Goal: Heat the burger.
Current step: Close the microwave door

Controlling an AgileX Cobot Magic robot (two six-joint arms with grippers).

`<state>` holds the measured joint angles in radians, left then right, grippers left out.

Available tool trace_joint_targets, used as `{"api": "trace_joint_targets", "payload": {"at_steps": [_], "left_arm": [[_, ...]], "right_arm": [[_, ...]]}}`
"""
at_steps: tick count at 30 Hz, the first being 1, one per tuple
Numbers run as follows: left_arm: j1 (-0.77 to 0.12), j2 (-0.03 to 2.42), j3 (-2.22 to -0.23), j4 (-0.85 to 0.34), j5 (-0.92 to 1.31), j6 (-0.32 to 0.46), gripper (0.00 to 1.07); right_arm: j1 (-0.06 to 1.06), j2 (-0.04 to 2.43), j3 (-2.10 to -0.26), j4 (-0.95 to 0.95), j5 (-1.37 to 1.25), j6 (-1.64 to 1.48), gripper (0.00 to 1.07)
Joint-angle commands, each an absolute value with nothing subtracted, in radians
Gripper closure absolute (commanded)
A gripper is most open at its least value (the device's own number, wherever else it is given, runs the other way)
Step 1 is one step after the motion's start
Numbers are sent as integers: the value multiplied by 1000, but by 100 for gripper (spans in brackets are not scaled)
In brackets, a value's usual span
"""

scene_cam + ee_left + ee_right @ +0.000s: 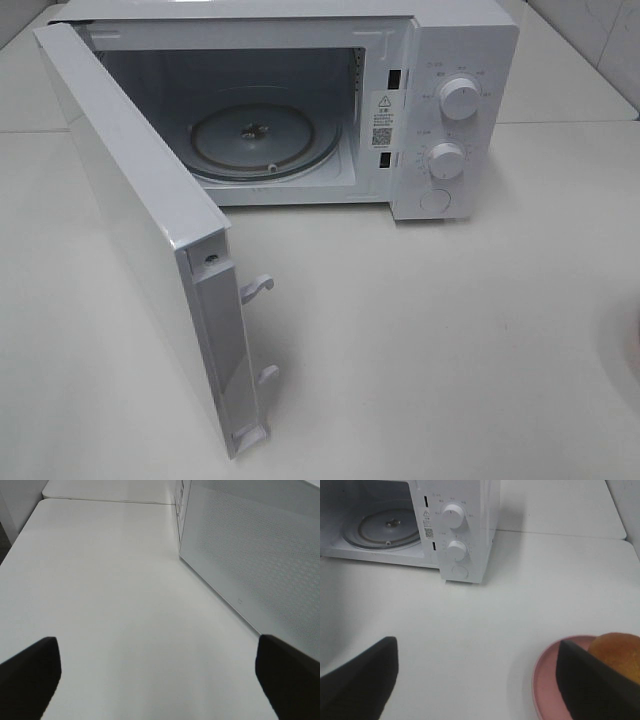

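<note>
The burger [619,654] shows only in the right wrist view, as a golden-brown bun top on a round pink plate [546,682]; one dark finger [587,682] partly covers it. My right gripper [475,682] is open and empty, with the burger just beyond that finger. The white microwave [455,110] stands open, its door [140,220] swung out to the left. Its glass turntable [262,140] is bare. My left gripper [159,680] is open and empty over the table, beside the door's outer face [260,555]. Neither gripper shows in the exterior high view.
The microwave has two white knobs [458,98] on its front panel. The door's latch hooks [256,288] stick out toward the table's middle. A second white table [575,75] joins on behind the microwave.
</note>
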<state>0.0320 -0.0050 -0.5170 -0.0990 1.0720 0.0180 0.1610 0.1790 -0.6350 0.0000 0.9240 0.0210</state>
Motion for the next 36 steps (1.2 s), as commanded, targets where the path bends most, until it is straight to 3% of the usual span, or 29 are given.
{"api": "trace_joint_targets", "payload": {"at_steps": [1, 10, 36], "left_arm": [[36, -8, -517, -97, 1070, 13, 9], [36, -8, -517, -97, 1070, 13, 9], [36, -9, -517, -97, 1070, 13, 9]], "right_arm": [[140, 126, -592, 0, 943, 42, 31], [105, 16, -490, 22, 958, 49, 31], [105, -34, -490, 22, 958, 49, 31]]}}
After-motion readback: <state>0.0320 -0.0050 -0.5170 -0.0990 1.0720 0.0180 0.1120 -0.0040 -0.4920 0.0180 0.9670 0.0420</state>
